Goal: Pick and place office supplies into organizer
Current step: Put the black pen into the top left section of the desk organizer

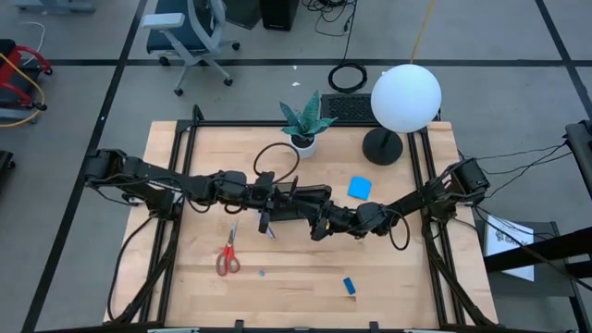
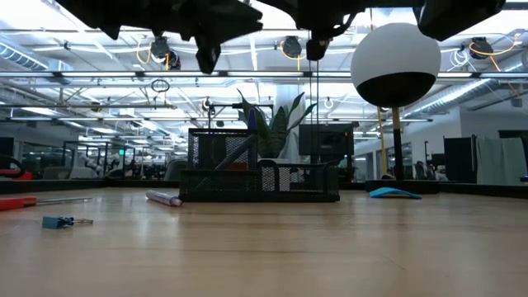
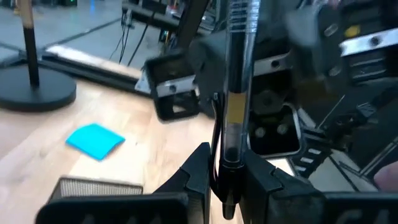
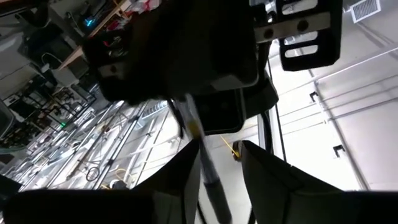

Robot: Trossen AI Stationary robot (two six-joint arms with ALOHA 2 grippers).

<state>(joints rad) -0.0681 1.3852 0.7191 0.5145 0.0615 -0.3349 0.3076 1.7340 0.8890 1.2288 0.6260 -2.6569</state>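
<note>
Tools are meeting above the organizer [image 2: 259, 177]: the left tool [image 3: 225, 180] is clamping a clear-barrelled pen [image 3: 235, 93], and the right tool [image 4: 217, 162] is around the same pen [image 4: 208, 163]. The scissors [image 1: 228, 257] and blue pad [image 1: 360, 188] are showing, lying on the surface [image 1: 296, 277].

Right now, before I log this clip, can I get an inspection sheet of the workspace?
Surface: wooden table, bare at the front.
Job's things: organizer mid-table under the arms; scissors front left; blue note pad; small blue block; purple pen lying beside the organizer.
Clutter: potted plant, globe lamp.
Grippers: left gripper shut on a pen above the organizer; right gripper meets it, around the same pen.
Cables: black loop on the left arm by the plant; a coil on the floor.
Surroundings: office chair behind the table.
</note>
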